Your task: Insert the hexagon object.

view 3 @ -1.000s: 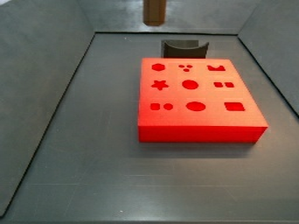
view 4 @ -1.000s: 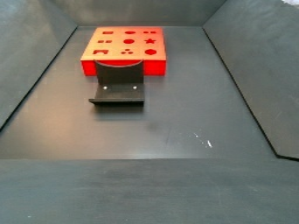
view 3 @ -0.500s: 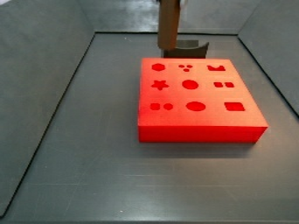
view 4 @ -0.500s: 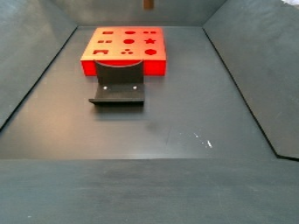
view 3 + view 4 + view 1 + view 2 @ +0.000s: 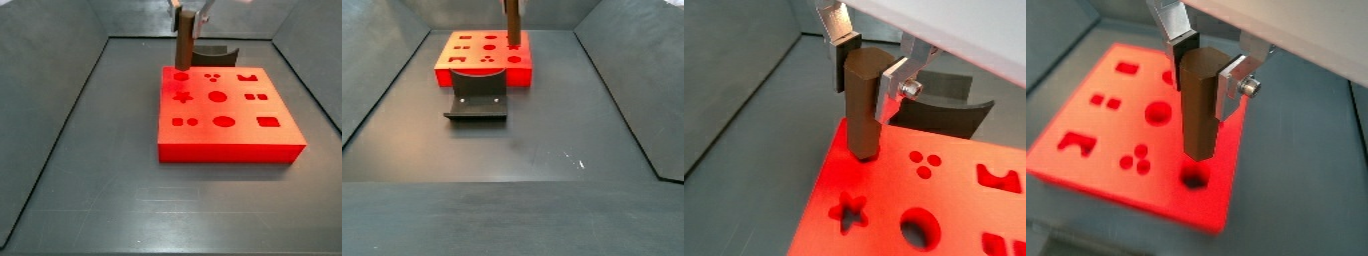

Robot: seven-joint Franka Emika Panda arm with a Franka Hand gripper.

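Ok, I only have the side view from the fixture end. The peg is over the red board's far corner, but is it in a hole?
Observer: Not seated; in a wrist view the hexagon object has its tip just above a small hole in the red board.
Operator: Tool gripping it?
Observer: Yes, the tool has both silver fingers clamped on its upper end.
Operator: Which holes are next to it?
Observer: A star hole and three small round ones.

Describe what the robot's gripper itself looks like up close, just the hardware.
In both wrist views the gripper above the red board has two flat silver metal fingers lined with dark pads. One finger plate carries a small round silver screw on its outer face. A pale, whitish housing sits above them. No cables or markings show.
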